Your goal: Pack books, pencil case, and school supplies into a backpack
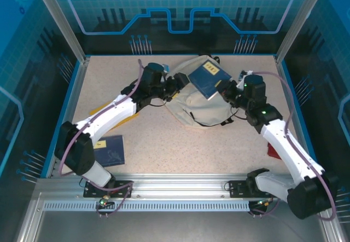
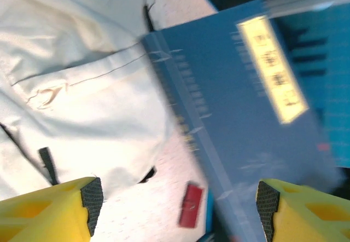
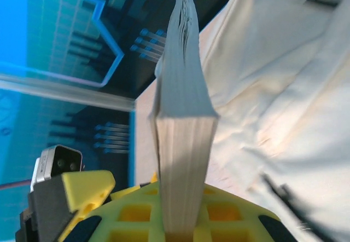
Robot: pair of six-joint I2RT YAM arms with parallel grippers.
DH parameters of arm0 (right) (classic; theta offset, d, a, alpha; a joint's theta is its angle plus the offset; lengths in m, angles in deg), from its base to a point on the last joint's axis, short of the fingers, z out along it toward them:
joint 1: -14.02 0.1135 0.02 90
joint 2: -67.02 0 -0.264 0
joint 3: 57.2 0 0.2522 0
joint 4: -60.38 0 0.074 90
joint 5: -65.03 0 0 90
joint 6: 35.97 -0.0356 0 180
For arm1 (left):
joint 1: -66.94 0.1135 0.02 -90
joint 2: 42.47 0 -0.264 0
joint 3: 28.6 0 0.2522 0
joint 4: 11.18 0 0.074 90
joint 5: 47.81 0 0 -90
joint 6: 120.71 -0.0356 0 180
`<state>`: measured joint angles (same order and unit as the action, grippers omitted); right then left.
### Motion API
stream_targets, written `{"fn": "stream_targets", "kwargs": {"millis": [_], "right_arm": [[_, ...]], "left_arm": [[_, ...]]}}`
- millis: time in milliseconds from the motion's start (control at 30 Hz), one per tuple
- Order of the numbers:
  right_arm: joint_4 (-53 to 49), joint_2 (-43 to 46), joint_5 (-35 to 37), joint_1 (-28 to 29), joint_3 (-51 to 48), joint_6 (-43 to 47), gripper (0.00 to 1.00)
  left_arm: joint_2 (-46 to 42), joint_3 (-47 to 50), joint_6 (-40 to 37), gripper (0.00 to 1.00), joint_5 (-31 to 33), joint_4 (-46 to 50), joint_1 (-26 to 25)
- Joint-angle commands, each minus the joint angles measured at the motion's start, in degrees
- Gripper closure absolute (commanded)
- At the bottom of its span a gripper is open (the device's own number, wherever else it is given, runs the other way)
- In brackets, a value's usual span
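Note:
A blue book (image 1: 209, 78) with a yellow label is held tilted above the cream backpack (image 1: 191, 108) at the back middle of the table. My right gripper (image 1: 225, 91) is shut on the book's lower edge. In the right wrist view the book's page block (image 3: 183, 138) stands between the jaws of the right gripper (image 3: 183, 225), with the backpack (image 3: 279, 88) to the right. My left gripper (image 1: 179, 83) is open just left of the book. In the left wrist view the left gripper (image 2: 179, 203) holds nothing. The book (image 2: 240, 105) and the backpack (image 2: 71, 88) lie beyond it.
A second blue book (image 1: 109, 150) lies flat at the front left beside the left arm. A small red flat item (image 1: 272, 150) lies at the right by the right forearm, also seen as the red item (image 2: 190, 205); I cannot tell whether it is the pencil case. Blue walls ring the table.

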<state>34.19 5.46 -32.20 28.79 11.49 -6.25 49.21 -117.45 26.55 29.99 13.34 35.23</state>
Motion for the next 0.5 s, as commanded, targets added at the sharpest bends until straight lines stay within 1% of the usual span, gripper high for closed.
{"fn": "stream_targets", "kwargs": {"millis": [0,133,233,333,467], "right_arm": [[-15.7,3.9,6.1,-5.0,2.3,12.2,0.97],[-21.0,7.8,6.2,-12.3,1.2,15.8,0.97],[-23.3,9.9,3.5,-18.3,0.1,17.2,0.96],[-24.6,11.5,0.4,-23.9,-1.4,17.9,0.96],[-26.6,12.8,-2.3,-29.1,-3.1,18.7,0.96]], "left_arm": [[6.0,-6.8,-12.2,0.24,1.1,13.1,-3.9],[15.0,-16.8,-18.6,0.24,4.4,20.6,-9.2],[21.8,-24.5,-24.3,0.24,6.3,24.7,-12.5],[27.9,-31.1,-29.5,0.25,8.2,27.6,-15.2],[34.2,-37.7,-35.7,0.25,10.7,27.7,-18.4]]}}
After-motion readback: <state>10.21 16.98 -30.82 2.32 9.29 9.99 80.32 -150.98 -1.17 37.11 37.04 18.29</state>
